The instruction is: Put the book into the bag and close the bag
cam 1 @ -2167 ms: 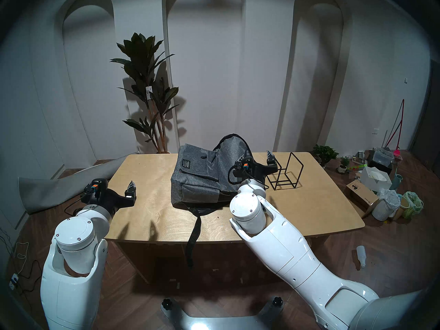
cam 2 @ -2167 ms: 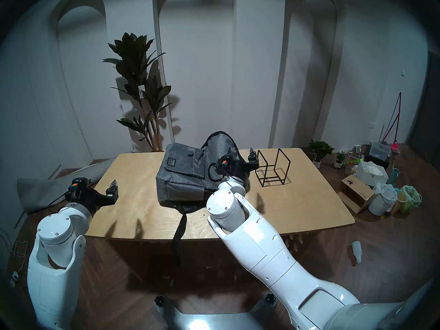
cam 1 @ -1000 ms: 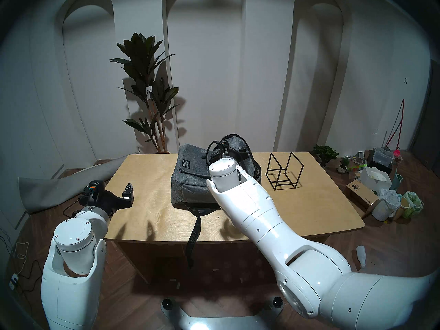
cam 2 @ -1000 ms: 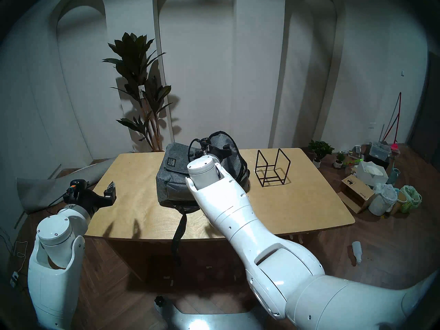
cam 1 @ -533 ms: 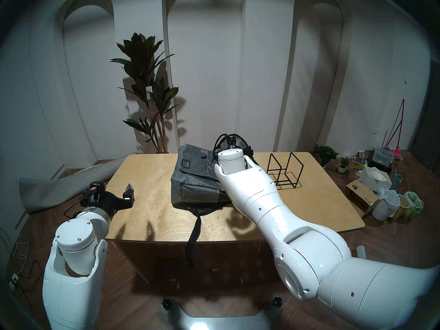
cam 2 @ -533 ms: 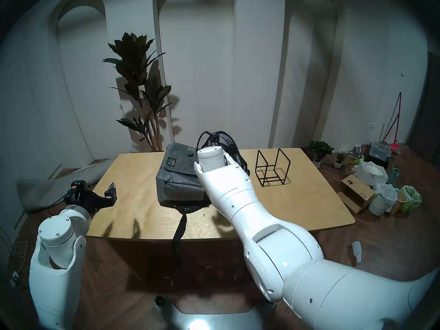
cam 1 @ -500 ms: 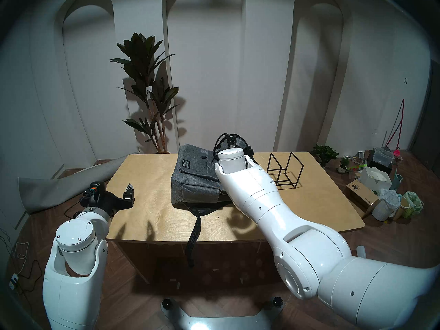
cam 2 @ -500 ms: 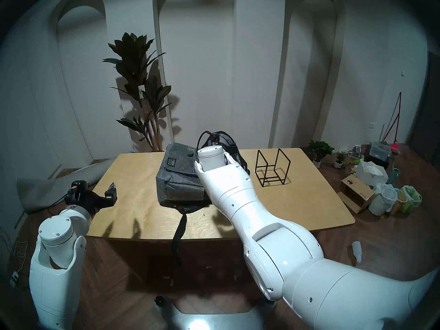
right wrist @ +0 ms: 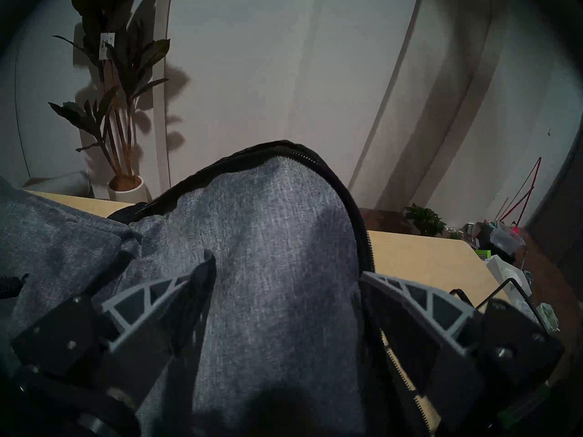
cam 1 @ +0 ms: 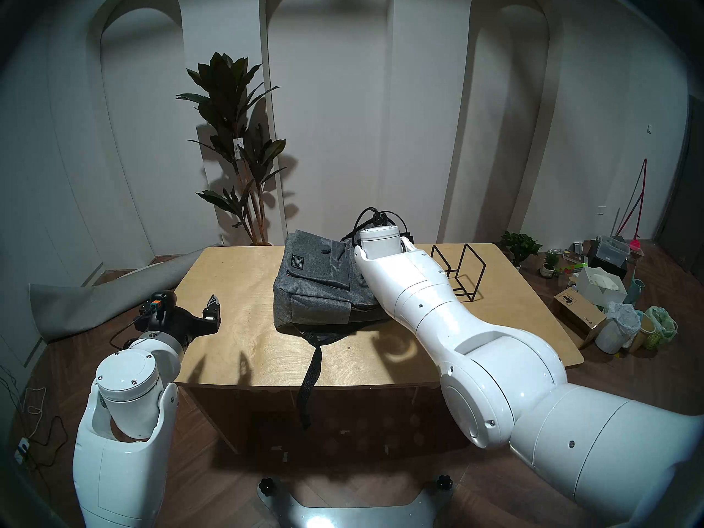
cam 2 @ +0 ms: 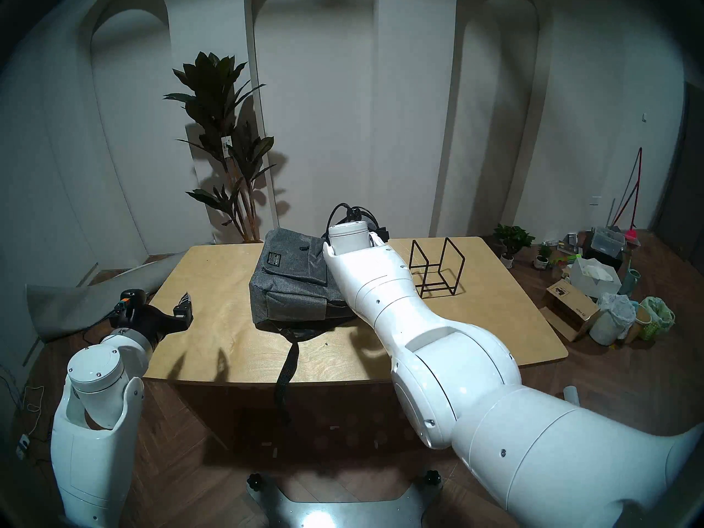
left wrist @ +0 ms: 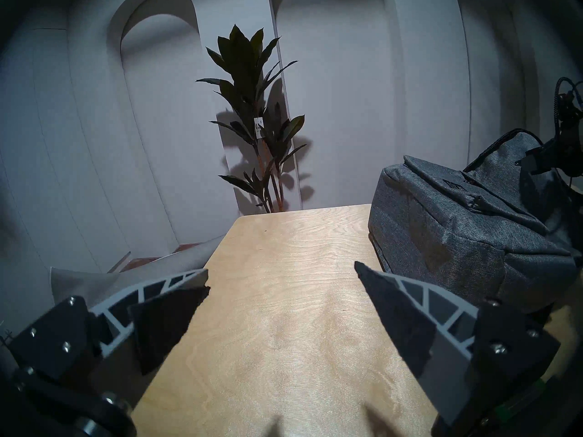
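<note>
Bag (cam 1: 316, 287) lies on the wooden table (cam 1: 236, 287), roughly mid-table, front pocket with the black label (cam 1: 298, 263) facing up. One black strap (cam 1: 309, 378) hangs off the near table edge. The bag's upper grey flap (right wrist: 268, 225) stands raised at the far end, black zipper (right wrist: 353, 212) running around its rim, so the bag is not zipped.

Right arm (cam 1: 419, 302) reaches across the bag's right side toward that flap. Right gripper (right wrist: 287, 275) spread wide: in the right wrist view one finger sits over the grey fabric, the other at the zipper edge on the flap's right side, with the flap between them. Jaws are apart and clamp nothing; whether the pads touch the fabric is unclear.

Left gripper (left wrist: 280, 275) hovers over the table's left part, jaws wide apart, empty. Bag sits near it on its right, not touching.

Book: not visible in any view. Cannot tell whether it is inside the bag.

Black wire-frame stand (cam 1: 457, 272) sits on the table to the right of the bag, nothing in it. Potted plant (cam 1: 236, 146) stands behind the table by the wall.
</note>
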